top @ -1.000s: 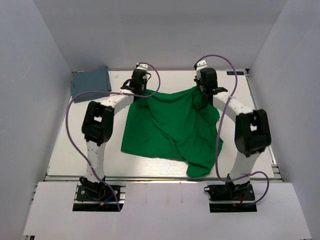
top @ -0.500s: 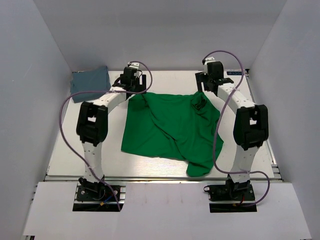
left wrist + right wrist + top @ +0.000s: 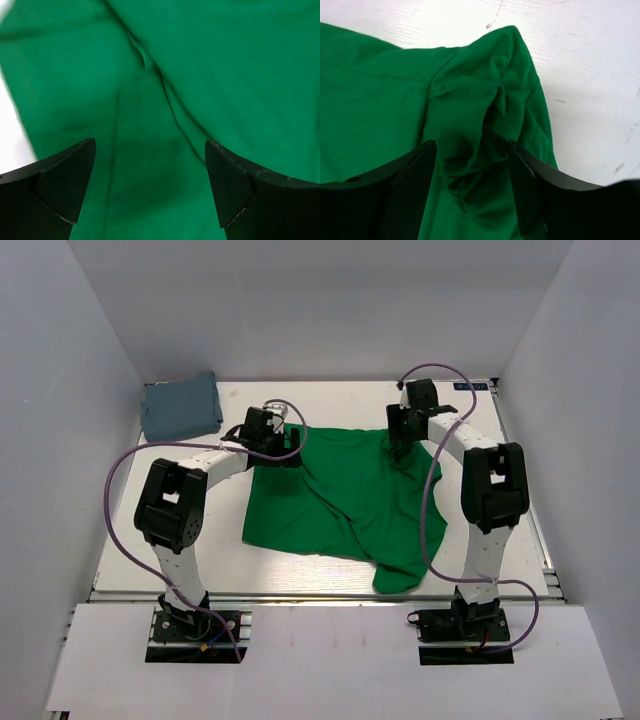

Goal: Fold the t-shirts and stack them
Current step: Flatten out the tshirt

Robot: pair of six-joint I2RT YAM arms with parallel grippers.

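While both arms reach out over the bench (image 3: 225,565), I log the bright green t-shirt (image 3: 340,495) lying spread and rumpled across its middle, one part trailing toward the near edge on the right. I see the slate grey-blue t-shirt (image 3: 180,407) folded into a compact pad at the far left corner, well apart from the green one.

Note on the left gripper (image 3: 150,145): it is over the green shirt's far left corner. Its fingers (image 3: 65,185) stand wide apart, with only creased green cloth showing between them and nothing clamped. A sliver of white bench shows at the left of that wrist view.

Note on the right gripper (image 3: 472,145): it is at the shirt's far right corner, where the cloth is bunched into a raised fold. Its fingers (image 3: 415,195) are apart and straddle that bunch; I cannot tell whether they touch it.
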